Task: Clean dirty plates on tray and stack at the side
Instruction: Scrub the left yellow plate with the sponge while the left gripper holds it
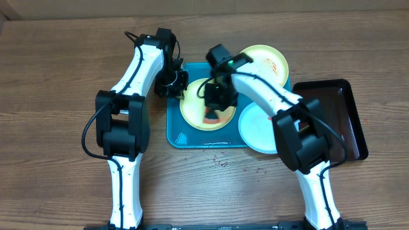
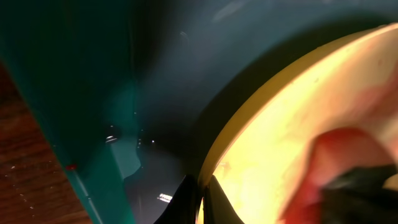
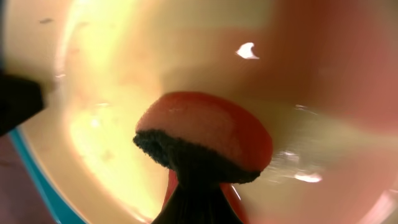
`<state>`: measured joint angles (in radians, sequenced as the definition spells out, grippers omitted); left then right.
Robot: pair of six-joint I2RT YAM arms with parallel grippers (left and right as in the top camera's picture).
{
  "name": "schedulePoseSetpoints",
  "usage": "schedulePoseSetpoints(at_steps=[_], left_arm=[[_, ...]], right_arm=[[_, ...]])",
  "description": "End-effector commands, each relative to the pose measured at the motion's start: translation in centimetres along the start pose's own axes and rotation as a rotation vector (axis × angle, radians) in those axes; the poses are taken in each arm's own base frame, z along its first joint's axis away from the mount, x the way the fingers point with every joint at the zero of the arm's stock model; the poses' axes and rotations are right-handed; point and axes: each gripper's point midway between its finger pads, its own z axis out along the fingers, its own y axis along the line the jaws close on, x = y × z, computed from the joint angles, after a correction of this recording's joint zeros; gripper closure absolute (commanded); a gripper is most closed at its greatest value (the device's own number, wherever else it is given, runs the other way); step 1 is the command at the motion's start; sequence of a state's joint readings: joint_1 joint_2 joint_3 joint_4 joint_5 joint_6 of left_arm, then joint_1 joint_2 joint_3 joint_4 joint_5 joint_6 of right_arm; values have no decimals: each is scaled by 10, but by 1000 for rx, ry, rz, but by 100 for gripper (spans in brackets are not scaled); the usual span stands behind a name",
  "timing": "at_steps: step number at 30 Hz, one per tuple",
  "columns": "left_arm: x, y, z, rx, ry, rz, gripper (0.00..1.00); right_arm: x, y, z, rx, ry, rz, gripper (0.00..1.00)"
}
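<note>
Wood-grain table (image 1: 57, 76) under turquoise tray (image 1: 178, 136)

1 wooden table (image 1: 51, 83) fills the overhead view, mid-brown with darker grain running left to right. A pale beige strip (image 1: 192, 5) runs along the top edge; what it belongs to cannot be told. Small dark and red specks (image 1: 220, 163) dot the wood near the front. Light is even, shadows soft-edged.
</note>
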<state>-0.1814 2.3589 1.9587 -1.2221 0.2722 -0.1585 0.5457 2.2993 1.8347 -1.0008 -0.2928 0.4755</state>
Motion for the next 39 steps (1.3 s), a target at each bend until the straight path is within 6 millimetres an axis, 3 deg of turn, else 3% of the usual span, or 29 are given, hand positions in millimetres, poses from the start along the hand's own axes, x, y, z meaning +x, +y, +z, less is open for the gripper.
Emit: schedulePoseSetpoints(at_steps=[1, 6, 9, 13, 16, 20, 24, 31, 34, 39], left_arm=[[-2, 1, 1, 9, 2, -37, 96], [-1, 1, 1, 9, 6, -38, 96], [0, 1, 1, 9, 7, -39, 96], [1, 1, 1, 7, 12, -40, 96], [2, 1, 1, 7, 16, -38, 96], [2, 1, 1, 7, 16, -37, 96], [3, 1, 1, 6, 19, -38, 96], [1, 1, 1, 8, 12, -1, 96], [3, -4, 3, 7, 17, 59, 95], [10, -9, 16, 3, 38, 104, 80]], right_arm=[[8, 11, 16, -44, 16, 29, 96], [-22, 19, 14, -81, -107, 20, 96], [-45, 13, 10, -47, -209, 23, 96], [-60, 10, 6, -24, -281, 40, 96], [-54, 20, 8, -65, -253, 21, 96], [-26, 33, 14, -120, -131, 7, 96], [-9, 12, 15, -59, -47, 32, 96], [-25, -47, 1, 51, -52, 57, 96], [-31, -58, -3, 50, -60, 72, 96], [-34, -59, -4, 46, -69, 74, 96]])
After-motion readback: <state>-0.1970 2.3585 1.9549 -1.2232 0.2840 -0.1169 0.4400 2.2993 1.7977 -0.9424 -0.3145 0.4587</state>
